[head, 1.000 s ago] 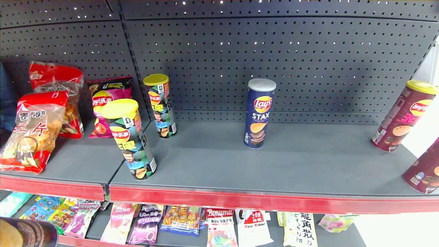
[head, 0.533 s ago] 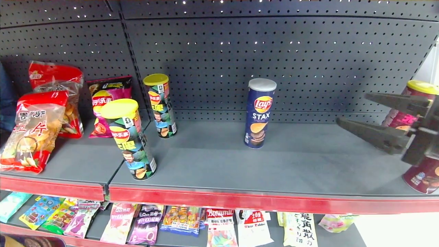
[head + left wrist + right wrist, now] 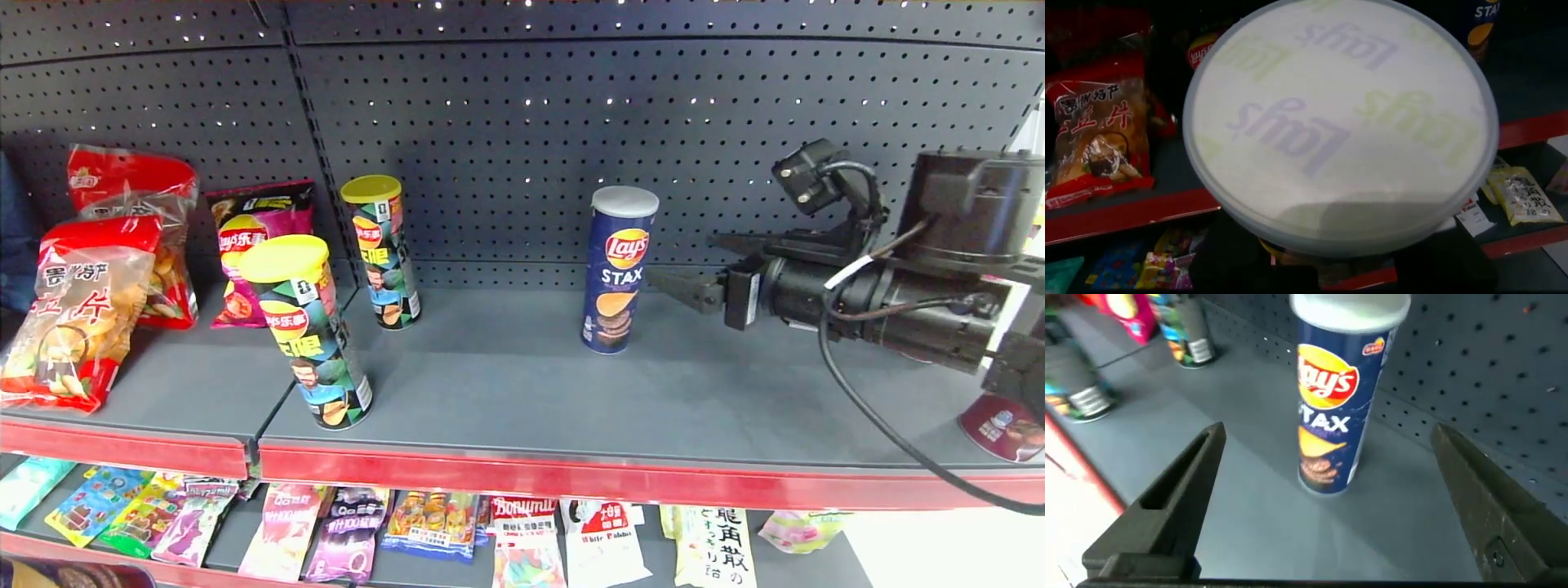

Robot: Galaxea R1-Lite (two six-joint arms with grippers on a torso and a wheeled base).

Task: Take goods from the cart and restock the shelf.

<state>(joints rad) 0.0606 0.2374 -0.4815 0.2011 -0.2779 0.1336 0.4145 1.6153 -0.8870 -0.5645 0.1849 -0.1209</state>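
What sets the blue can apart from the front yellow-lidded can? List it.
The blue can has a grey lid and dark blue body; the front yellow-lidded can has a patterned multicoloured body. The blue can stands farther back, the front yellow-lidded can near the shelf edge. Both stand upright.

I'm in a shop, snack aisle: grey shelf [image 3: 506, 384] w/ red price-strip [image 3: 571, 478] on front edge & pegboard back [image 3: 531, 122]. Crisp tubes [image 3: 618, 269] stand spaced along it, snack bags [image 3: 77, 314] at left end, candy packs [image 3: 351, 531] on lower shelf [image 3: 816, 567].
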